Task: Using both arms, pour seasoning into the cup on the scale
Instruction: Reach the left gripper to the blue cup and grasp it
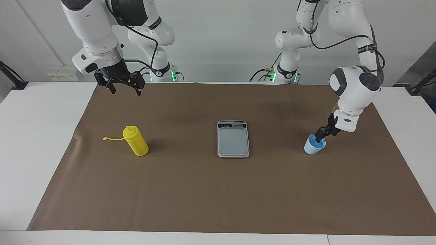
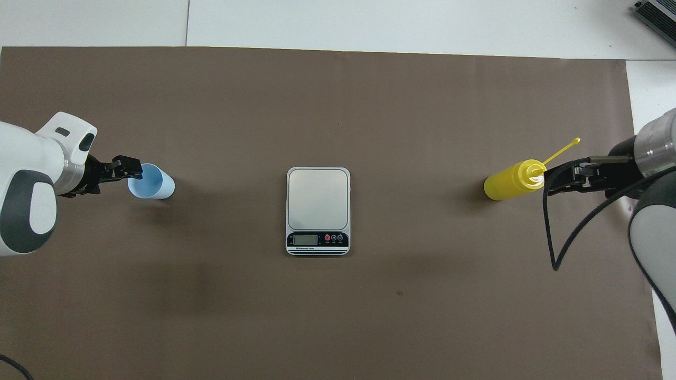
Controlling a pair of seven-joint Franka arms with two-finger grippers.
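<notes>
Upright yellow seasoning (image 1: 136, 145), grey scale (image 1: 233, 140), blue cup (image 1: 313, 145), well apart.

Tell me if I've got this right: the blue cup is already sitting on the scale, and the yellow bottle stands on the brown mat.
Not quite. The blue cup is not on the scale; the facing view shows it on the brown mat, toward the left arm's end. The yellow bottle does stand on the mat.
</notes>
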